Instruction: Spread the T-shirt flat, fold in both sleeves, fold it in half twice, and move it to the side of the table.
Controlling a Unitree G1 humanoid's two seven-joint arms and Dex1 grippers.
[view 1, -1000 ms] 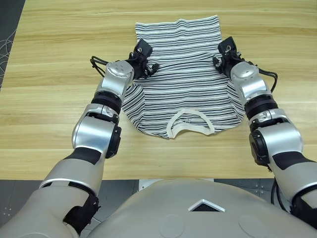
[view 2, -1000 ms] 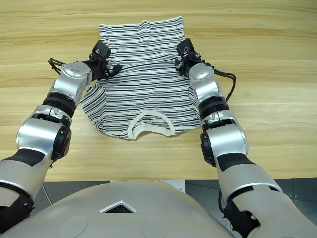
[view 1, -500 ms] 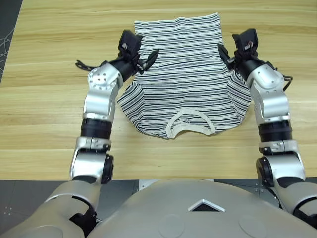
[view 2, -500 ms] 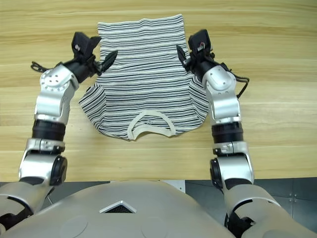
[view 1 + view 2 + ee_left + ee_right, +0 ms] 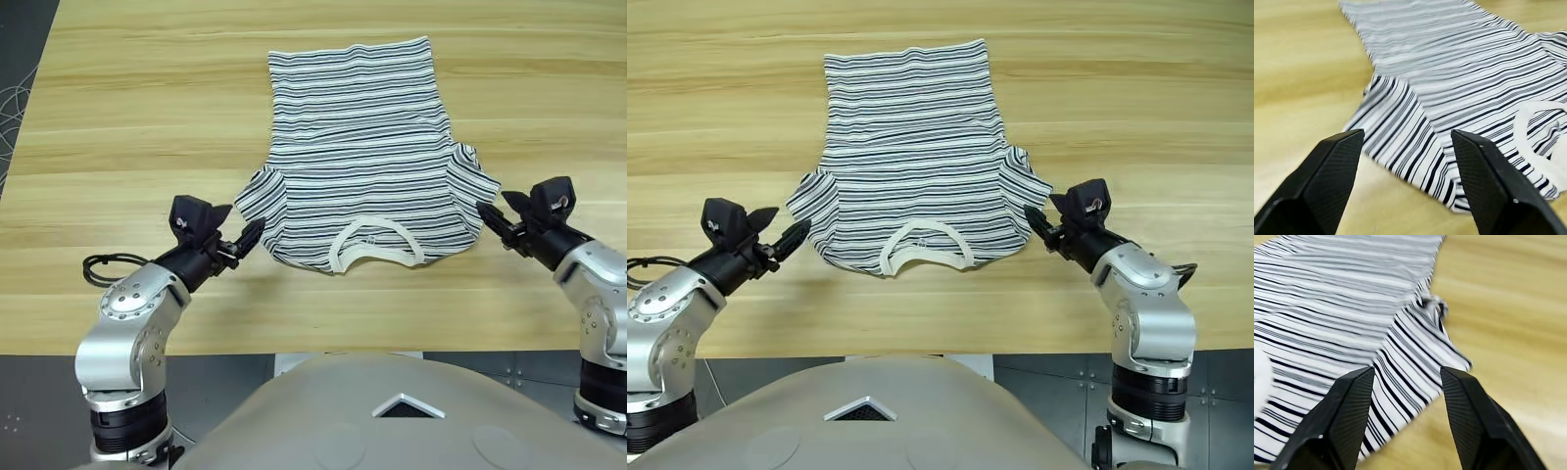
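The black-and-white striped T-shirt (image 5: 362, 147) lies spread on the wooden table (image 5: 147, 117), with its white collar (image 5: 377, 240) nearest me and its hem at the far side. My left gripper (image 5: 245, 225) is open just beside the left sleeve (image 5: 263, 191). From the left wrist, its fingers (image 5: 1337, 166) frame that sleeve (image 5: 1396, 122) without touching it. My right gripper (image 5: 493, 211) is open beside the right sleeve (image 5: 470, 176). The right wrist view has that sleeve's edge (image 5: 1420, 347) lying between the open fingers (image 5: 1352, 401).
The table's near edge (image 5: 294, 348) runs just in front of both grippers. Bare wood extends widely left and right of the shirt. A black cable (image 5: 103, 262) loops by the left arm. Dark floor (image 5: 20, 59) shows past the table's left end.
Both grippers have pulled back from the shirt's sides at mid-body toward the table's near edge, ending open beside the sleeves. The shirt stays in place.
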